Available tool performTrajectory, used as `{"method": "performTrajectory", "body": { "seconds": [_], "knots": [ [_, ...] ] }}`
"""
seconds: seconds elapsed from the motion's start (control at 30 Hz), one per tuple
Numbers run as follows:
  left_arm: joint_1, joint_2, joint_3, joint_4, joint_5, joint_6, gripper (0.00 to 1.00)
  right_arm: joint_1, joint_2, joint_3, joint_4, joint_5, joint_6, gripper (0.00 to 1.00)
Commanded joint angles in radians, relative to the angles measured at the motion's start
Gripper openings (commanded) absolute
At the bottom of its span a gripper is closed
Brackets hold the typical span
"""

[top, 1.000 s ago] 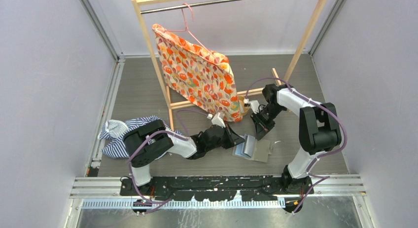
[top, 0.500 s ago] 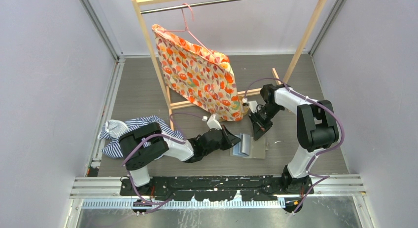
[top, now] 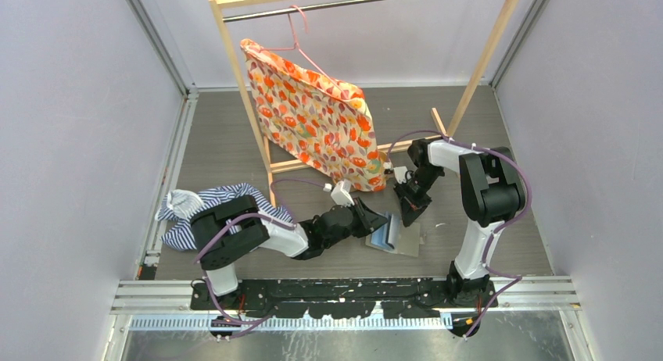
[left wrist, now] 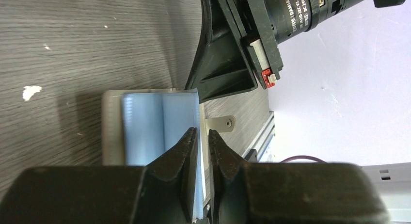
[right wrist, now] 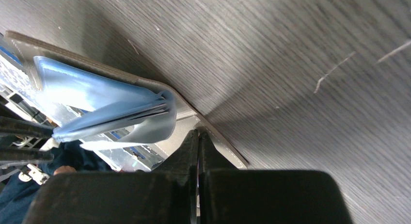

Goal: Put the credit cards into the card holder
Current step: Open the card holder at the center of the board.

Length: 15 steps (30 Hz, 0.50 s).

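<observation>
The taupe card holder (top: 408, 241) lies open on the table between my arms, its pale blue sleeves (top: 385, 234) lifted. In the left wrist view, my left gripper (left wrist: 203, 135) stands a narrow slit open around one sleeve edge (left wrist: 180, 118); the sleeve lies against one finger. My right gripper (right wrist: 197, 133) is shut, tips pressed on the holder's taupe cover (right wrist: 220, 140) beside the fanned sleeves (right wrist: 97, 93). The table's near edge shows past the sleeves. From above, the left gripper (top: 382, 223) and right gripper (top: 410, 212) flank the holder.
A wooden clothes rack (top: 234, 72) stands behind, with an orange floral cloth (top: 313, 119) on a pink hanger; its base bar (top: 406, 146) runs close behind my right arm. A striped cloth (top: 195, 209) lies at the left. A metal rail (top: 344, 291) edges the near side.
The holder has slid a little left and its sleeves stand higher. My left jaws have eased apart slightly. The right gripper has come down onto the cover.
</observation>
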Motion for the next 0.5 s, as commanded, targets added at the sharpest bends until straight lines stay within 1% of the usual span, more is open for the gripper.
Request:
{"method": "performTrajectory", "body": {
  "seconds": [0.0, 0.27, 0.47],
  "knots": [
    [0.006, 0.036, -0.006, 0.144, 0.055, 0.015, 0.17, 0.011, 0.006, 0.001, 0.041, 0.081, 0.005, 0.02],
    [0.017, 0.055, -0.008, 0.183, 0.103, 0.006, 0.17, 0.012, 0.006, 0.0, 0.044, 0.087, 0.005, 0.02],
    [0.02, 0.111, 0.04, 0.201, 0.184, -0.006, 0.18, 0.013, 0.004, -0.001, 0.044, 0.088, 0.005, 0.02]
  ]
}}
